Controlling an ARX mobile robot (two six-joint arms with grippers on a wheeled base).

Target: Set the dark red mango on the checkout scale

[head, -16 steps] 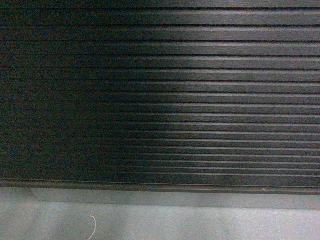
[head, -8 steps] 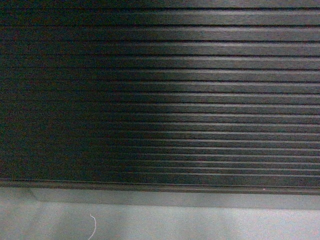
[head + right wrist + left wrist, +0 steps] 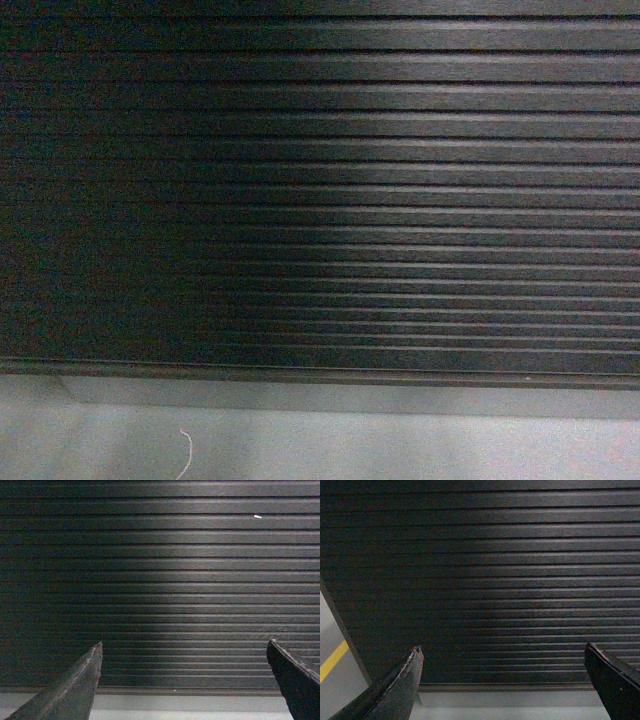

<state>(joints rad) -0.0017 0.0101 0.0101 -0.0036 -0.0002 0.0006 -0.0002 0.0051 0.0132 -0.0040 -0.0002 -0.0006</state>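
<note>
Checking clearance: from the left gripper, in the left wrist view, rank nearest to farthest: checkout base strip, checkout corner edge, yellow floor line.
1. Base strip, below, between the jaws of the left gripper.
2. Corner edge, left.
3. Yellow floor line, far left.

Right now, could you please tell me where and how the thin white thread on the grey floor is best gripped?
Probably pinch the thin white thread near its middle, coming straight down from above: it lies flat on the grey floor as a slim curved strand, so no side offers purchase. The open left end effector and right end effector both face the dark ribbed checkout front.
</note>
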